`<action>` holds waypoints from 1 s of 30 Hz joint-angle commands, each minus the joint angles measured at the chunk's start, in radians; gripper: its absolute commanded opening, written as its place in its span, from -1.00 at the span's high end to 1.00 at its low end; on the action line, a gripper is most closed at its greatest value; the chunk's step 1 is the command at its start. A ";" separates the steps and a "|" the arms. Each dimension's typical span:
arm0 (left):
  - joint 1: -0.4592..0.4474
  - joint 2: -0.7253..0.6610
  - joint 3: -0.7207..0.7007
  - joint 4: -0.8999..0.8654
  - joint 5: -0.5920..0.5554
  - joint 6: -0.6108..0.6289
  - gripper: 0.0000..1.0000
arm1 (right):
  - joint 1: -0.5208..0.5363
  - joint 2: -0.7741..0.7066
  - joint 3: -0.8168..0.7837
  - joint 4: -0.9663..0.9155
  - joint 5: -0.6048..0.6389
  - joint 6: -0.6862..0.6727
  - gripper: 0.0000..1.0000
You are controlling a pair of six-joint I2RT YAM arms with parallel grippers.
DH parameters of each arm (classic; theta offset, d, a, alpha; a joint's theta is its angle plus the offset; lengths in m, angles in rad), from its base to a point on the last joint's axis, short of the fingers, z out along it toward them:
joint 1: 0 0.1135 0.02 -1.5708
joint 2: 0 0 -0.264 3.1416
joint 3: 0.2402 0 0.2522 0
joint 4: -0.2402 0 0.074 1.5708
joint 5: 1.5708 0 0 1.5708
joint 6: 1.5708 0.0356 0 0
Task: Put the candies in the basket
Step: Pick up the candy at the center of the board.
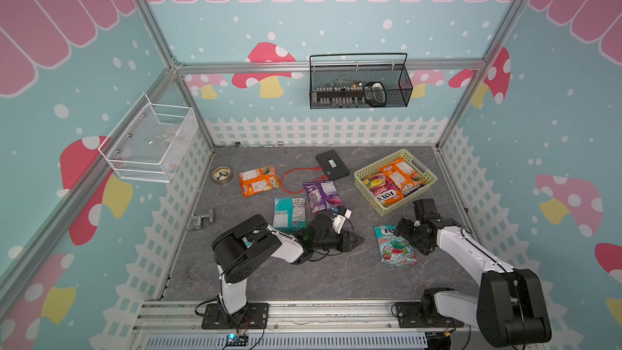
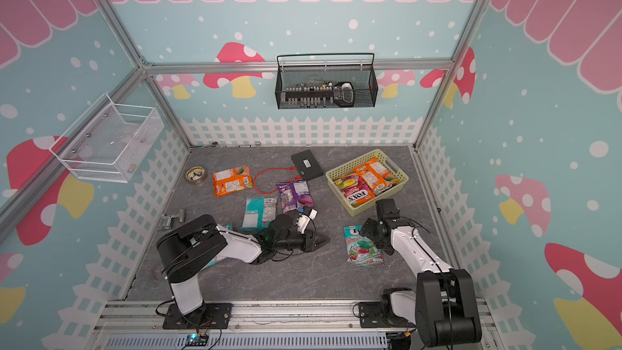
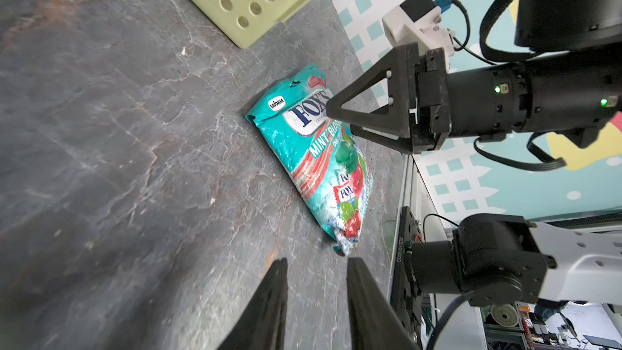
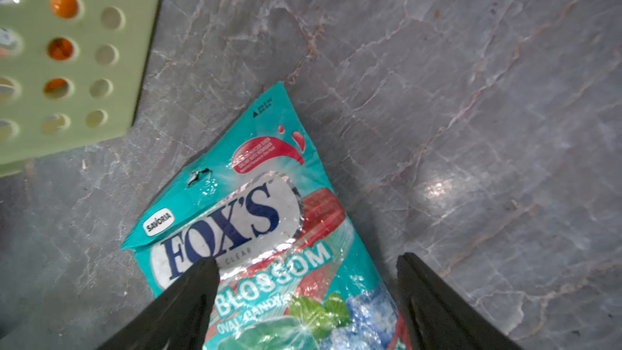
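A teal FOX'S mint candy bag (image 1: 397,247) (image 4: 255,217) lies flat on the grey floor, just in front of the pale yellow-green basket (image 1: 367,191). My right gripper (image 1: 401,233) (image 4: 306,260) hangs low over the bag's top end, open wide, its fingers straddling the bag. Several candy bags lie in the basket. Orange (image 1: 258,180), purple (image 1: 322,195) and teal (image 1: 289,212) bags lie on the floor at mid-left. My left gripper (image 1: 357,240) (image 3: 316,264) is low over bare floor left of the mint bag (image 3: 323,163), open by a narrow gap, holding nothing.
A black flat box (image 1: 332,163) with a red cable sits behind the purple bag. A tape roll (image 1: 222,174) and a metal part (image 1: 202,218) lie at the left. A black wire basket (image 1: 360,85) and a white one (image 1: 151,143) hang on the walls.
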 commanded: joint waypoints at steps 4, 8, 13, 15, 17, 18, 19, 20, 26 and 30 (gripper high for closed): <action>-0.056 0.091 0.152 -0.027 0.038 0.019 0.49 | -0.041 -0.014 -0.072 0.086 -0.081 -0.090 -0.64; -0.077 0.140 0.237 -0.098 0.019 0.051 0.54 | -0.041 -0.035 -0.074 0.107 -0.181 -0.144 -0.58; -0.079 0.195 0.291 -0.165 0.001 0.071 0.63 | -0.042 -0.102 -0.098 0.153 -0.290 -0.199 -0.37; -0.079 0.210 0.294 -0.182 -0.003 0.076 0.67 | -0.041 -0.128 -0.112 0.165 -0.288 -0.200 -0.25; -0.079 0.216 0.298 -0.219 -0.020 0.085 0.71 | -0.041 -0.139 -0.127 0.189 -0.306 -0.196 -0.13; -0.079 0.216 0.295 -0.234 -0.032 0.090 0.74 | -0.041 -0.137 -0.133 0.196 -0.311 -0.198 -0.10; -0.079 0.214 0.290 -0.244 -0.042 0.095 0.76 | -0.041 -0.132 -0.138 0.201 -0.315 -0.198 -0.08; -0.078 0.209 0.282 -0.253 -0.053 0.100 0.78 | -0.041 -0.124 -0.142 0.206 -0.319 -0.202 -0.08; -0.079 0.189 0.223 -0.252 -0.090 0.102 0.86 | -0.042 -0.098 -0.143 0.207 -0.216 -0.198 -0.15; -0.077 0.203 0.218 -0.262 -0.095 0.099 0.85 | -0.041 -0.111 -0.137 0.216 -0.152 -0.199 -0.26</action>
